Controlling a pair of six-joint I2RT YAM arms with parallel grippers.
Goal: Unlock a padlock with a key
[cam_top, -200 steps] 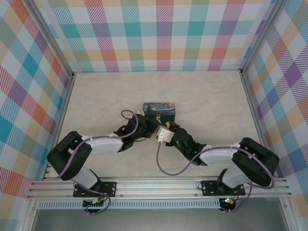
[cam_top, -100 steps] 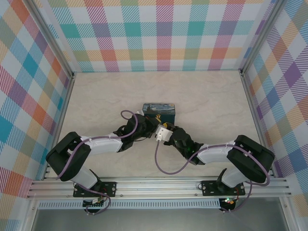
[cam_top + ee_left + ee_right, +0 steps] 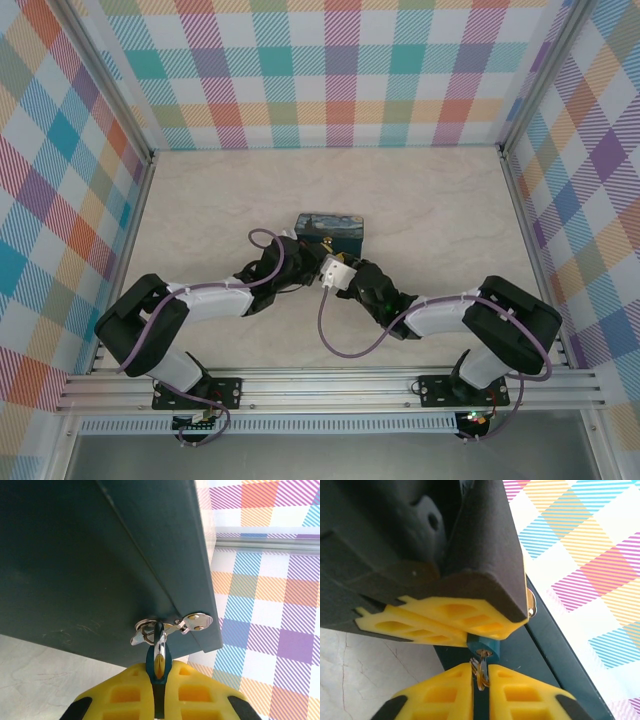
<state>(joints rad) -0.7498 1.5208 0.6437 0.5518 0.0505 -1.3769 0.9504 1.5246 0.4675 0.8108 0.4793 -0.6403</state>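
The left hand (image 3: 159, 669) is clamped on the one padlock (image 3: 159, 652), which its fingers mostly hide. The padlock's top meets a silver hasp (image 3: 172, 626) on the one dark box (image 3: 335, 225), mid-way across the counter (image 3: 430, 200). The right hand (image 3: 480, 669) pinches the one key (image 3: 481, 676), a mere sliver showing, its tip at the padlock's base. The counter is pale and marbled, with plaid walls (image 3: 340, 70) around it.

Pale marbled counter (image 3: 420, 200). Lying flat on it near the middle, one small dark blue box (image 3: 331, 230), long side parallel to the far edge, well apart from all four corners.
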